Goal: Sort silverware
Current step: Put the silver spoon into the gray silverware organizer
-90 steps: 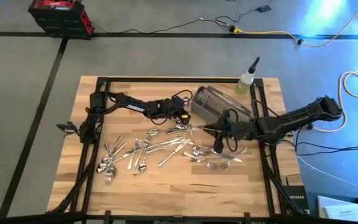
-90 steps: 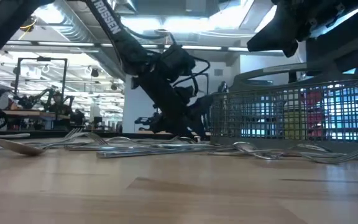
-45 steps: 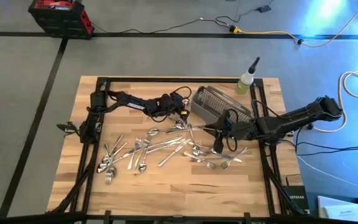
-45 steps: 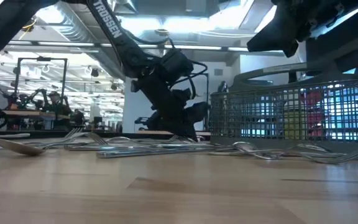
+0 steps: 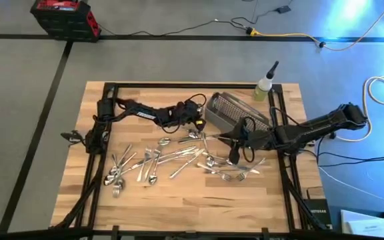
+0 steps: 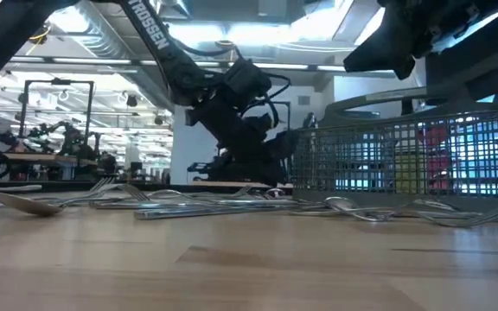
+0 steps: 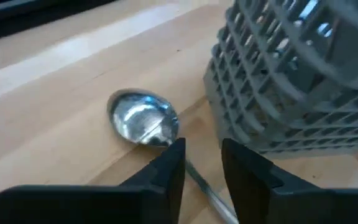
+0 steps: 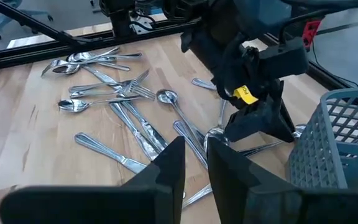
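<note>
Left gripper (image 7: 202, 163) low over the wooden table (image 5: 179, 200), just beside the wire-mesh basket (image 5: 231, 112), fingers (image 7: 166, 171) slightly parted astride the handle of a spoon (image 7: 143, 119), not clamped on it. Right gripper (image 8: 196, 163) hovering at about 3 o'clock of the table, fingers narrowly apart, empty. Silverware (image 5: 159, 160) strewn across the table's middle, from 8 o'clock toward 4 o'clock. Squeeze bottle (image 5: 265, 87) at about 1 o'clock.

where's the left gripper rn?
High view: the left gripper is at the table's far middle, low beside the near-left corner of the mesh basket. Its wrist view shows a spoon just ahead of its open fingers.
</note>
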`<action>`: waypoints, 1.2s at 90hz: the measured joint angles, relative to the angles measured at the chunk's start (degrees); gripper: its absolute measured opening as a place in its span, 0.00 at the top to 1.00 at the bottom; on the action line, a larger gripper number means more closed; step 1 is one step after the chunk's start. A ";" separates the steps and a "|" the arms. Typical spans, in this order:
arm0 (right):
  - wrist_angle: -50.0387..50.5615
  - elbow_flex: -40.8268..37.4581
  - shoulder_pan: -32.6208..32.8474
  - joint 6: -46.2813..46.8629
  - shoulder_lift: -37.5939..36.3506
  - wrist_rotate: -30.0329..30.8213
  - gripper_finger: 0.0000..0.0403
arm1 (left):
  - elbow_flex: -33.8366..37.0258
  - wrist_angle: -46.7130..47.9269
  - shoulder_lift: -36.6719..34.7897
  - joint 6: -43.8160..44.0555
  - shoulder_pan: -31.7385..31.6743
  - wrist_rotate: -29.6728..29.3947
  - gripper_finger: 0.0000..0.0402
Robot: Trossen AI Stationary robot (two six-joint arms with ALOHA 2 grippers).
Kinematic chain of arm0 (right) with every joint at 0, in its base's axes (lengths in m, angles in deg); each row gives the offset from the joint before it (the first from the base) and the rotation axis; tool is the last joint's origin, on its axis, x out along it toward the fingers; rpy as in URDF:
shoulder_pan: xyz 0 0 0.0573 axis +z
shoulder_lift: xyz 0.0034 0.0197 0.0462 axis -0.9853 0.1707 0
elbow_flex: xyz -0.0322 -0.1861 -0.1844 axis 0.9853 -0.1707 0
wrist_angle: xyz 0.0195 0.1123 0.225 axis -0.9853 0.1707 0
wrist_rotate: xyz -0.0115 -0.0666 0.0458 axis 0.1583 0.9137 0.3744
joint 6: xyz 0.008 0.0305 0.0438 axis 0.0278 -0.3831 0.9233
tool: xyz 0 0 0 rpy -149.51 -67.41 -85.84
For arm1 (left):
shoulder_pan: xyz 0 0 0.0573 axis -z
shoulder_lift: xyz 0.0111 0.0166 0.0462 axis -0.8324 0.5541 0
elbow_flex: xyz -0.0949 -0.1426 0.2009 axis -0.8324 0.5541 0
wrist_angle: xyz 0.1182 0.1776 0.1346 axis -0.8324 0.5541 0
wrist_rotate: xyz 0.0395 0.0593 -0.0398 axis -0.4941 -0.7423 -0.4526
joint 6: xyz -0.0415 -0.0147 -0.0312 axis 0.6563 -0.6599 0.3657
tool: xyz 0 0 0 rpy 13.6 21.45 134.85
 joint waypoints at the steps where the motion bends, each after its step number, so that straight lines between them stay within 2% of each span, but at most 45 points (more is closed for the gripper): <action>1: 0.00 0.00 -0.01 0.00 0.00 0.00 0.87 | -0.05 -0.03 0.13 0.00 0.00 -0.09 0.74; 19: 0.02 -0.02 -0.02 0.00 0.00 0.04 0.87 | -2.49 -0.49 4.05 -0.07 0.00 -0.75 0.65; 35: 0.16 -0.02 -0.02 0.00 0.00 0.02 0.87 | -3.34 -0.33 5.83 -1.41 -0.02 -1.73 0.65; 50: 0.14 -0.02 -0.02 -0.02 0.00 0.02 0.87 | -3.28 0.54 5.96 -4.26 -0.02 -2.98 0.72; 76: 0.20 -0.02 -0.02 0.00 0.00 0.02 0.87 | -3.27 3.06 5.57 -7.59 -0.50 -3.83 0.97; 96: 0.46 -0.04 -0.02 -0.02 0.00 0.02 0.87 | -2.97 8.50 2.35 -9.13 -0.81 -4.75 0.99; 108: 0.63 -0.04 0.02 -0.02 0.00 0.01 0.87 | -2.80 12.17 -1.37 -11.06 -0.94 -7.82 0.99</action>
